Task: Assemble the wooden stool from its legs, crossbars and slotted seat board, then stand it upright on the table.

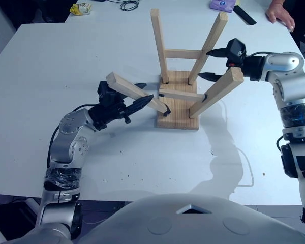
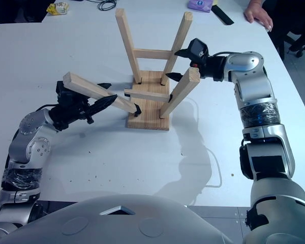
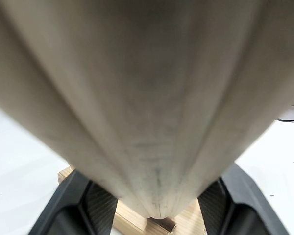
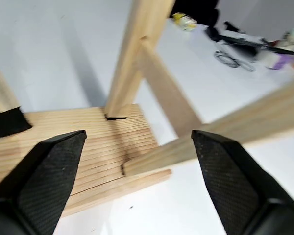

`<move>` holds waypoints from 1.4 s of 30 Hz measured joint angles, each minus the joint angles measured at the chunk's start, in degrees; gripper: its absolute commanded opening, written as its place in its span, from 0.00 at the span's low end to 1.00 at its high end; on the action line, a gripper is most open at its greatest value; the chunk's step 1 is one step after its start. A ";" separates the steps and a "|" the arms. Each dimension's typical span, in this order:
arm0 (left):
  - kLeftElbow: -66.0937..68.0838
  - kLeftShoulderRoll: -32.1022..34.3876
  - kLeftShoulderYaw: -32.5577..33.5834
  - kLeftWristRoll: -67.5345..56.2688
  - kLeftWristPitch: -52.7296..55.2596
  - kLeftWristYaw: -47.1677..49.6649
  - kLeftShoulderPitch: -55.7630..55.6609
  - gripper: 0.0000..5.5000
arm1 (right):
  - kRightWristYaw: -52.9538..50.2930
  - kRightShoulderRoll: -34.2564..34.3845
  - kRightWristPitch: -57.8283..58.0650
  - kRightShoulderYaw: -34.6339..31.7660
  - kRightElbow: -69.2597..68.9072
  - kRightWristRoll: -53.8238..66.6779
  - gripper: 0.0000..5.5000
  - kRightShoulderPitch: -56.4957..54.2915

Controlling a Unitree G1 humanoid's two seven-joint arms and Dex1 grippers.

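Observation:
The slotted seat board (image 1: pixel 179 118) lies flat on the white table. Two legs (image 1: pixel 159 43) stand upright in its far slots, joined by a crossbar (image 1: pixel 182 53). At the near side, a left leg (image 1: pixel 127 87) leans out to the left, with my left gripper (image 1: pixel 142 105) shut on it around its middle; that leg (image 3: pixel 147 98) runs between the gripper's fingers (image 3: pixel 83 205). A right leg (image 1: pixel 217 92) leans out to the right, and a second crossbar (image 1: pixel 182 94) lies between these two. My right gripper (image 1: pixel 213 64) stands open beside the far right leg, above the leaning leg's top; its fingers (image 4: pixel 54 166) are spread wide with nothing between them.
Along the table's far edge lie a purple packet (image 1: pixel 222 5), a black bar (image 1: pixel 244 14), a cable (image 1: pixel 129 5) and a yellow item (image 1: pixel 81 7). Bare tabletop (image 1: pixel 142 157) stretches to the left of the board and in front of it.

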 measured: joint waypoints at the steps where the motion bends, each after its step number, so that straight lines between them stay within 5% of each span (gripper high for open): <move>1: 0.14 0.37 -0.08 -0.01 -0.15 -0.40 -0.06 0.37 | 0.54 0.07 -0.40 0.02 0.16 -0.02 0.72 0.00; 24: -8.48 12.89 -2.70 -5.13 5.70 -6.91 0.96 0.37 | 3.95 -2.75 -2.91 -2.42 -7.73 -1.09 0.72 7.65; 42: -16.03 16.30 2.56 -6.29 11.22 -4.65 1.60 0.37 | 1.76 -5.05 0.47 -4.85 -11.15 0.05 0.72 12.50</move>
